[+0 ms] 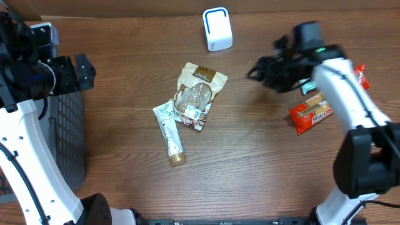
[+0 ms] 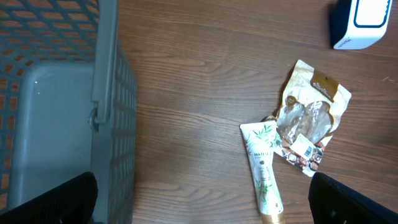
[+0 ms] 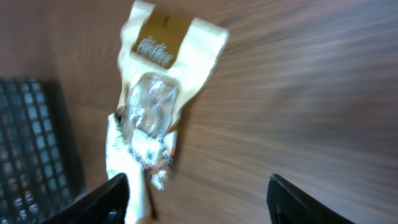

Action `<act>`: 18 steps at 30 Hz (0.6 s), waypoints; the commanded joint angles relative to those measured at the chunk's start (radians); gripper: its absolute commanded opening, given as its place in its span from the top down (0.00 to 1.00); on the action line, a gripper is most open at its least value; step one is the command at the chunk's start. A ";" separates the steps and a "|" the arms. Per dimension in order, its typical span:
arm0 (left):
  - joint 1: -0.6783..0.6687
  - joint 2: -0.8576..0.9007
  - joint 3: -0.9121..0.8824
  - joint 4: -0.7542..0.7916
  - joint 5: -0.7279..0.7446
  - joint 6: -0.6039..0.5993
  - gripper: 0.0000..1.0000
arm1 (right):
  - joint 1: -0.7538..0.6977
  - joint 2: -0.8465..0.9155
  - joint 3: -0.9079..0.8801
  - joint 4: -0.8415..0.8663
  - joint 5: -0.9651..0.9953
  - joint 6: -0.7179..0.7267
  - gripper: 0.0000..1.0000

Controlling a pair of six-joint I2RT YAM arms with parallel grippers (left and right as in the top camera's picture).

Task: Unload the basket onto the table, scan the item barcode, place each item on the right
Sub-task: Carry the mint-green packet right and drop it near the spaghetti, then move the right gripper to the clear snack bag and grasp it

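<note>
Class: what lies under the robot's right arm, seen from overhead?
A red snack bar and a red packet poke out; the right arm hides the rest.

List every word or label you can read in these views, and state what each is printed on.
"PANTENE": on the white tube, seen from the left wrist.
Script on the brown header of the pouch: too small to read.
Print on the sticker on that pouch: too small.
White lettering on the orange wrapper: blurred.
The white scanner: no text visible.

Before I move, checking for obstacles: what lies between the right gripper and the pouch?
Bare table only, from right gripper to pouch, shown in the overhead view.
</note>
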 commanded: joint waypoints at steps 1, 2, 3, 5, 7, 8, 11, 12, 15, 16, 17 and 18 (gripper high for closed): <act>0.004 -0.003 0.001 0.002 -0.002 0.023 0.00 | 0.086 -0.011 -0.117 0.116 -0.029 0.132 0.25; 0.004 -0.003 0.001 0.002 -0.002 0.023 0.00 | 0.108 -0.011 -0.152 0.164 -0.033 0.159 0.25; 0.004 -0.003 0.001 0.002 -0.002 0.023 0.00 | 0.125 -0.011 -0.183 0.208 -0.042 0.181 0.25; 0.004 -0.003 0.001 0.002 -0.002 0.023 0.01 | 0.158 -0.011 -0.246 0.309 -0.075 0.207 0.25; 0.004 -0.003 0.001 0.002 -0.002 0.023 0.00 | 0.189 -0.011 -0.303 0.413 -0.096 0.215 0.25; 0.004 -0.003 0.001 0.002 -0.002 0.023 0.00 | 0.201 -0.011 -0.326 0.450 -0.093 0.224 0.24; 0.004 -0.003 0.001 0.002 -0.002 0.023 0.00 | 0.232 -0.011 -0.388 0.573 -0.090 0.240 0.23; 0.004 -0.003 0.001 0.002 -0.002 0.023 0.01 | 0.243 -0.010 -0.411 0.618 -0.082 0.256 0.23; 0.004 -0.003 0.001 0.002 -0.002 0.023 0.00 | 0.260 0.007 -0.453 0.714 -0.065 0.312 0.23; 0.004 -0.003 0.001 0.002 -0.002 0.023 0.01 | 0.263 0.023 -0.462 0.747 -0.065 0.330 0.23; 0.004 -0.003 0.001 0.002 -0.002 0.023 0.01 | 0.266 0.040 -0.463 0.765 -0.066 0.343 0.23; 0.004 -0.003 0.001 0.002 -0.002 0.023 0.00 | 0.267 0.066 -0.463 0.791 -0.065 0.359 0.23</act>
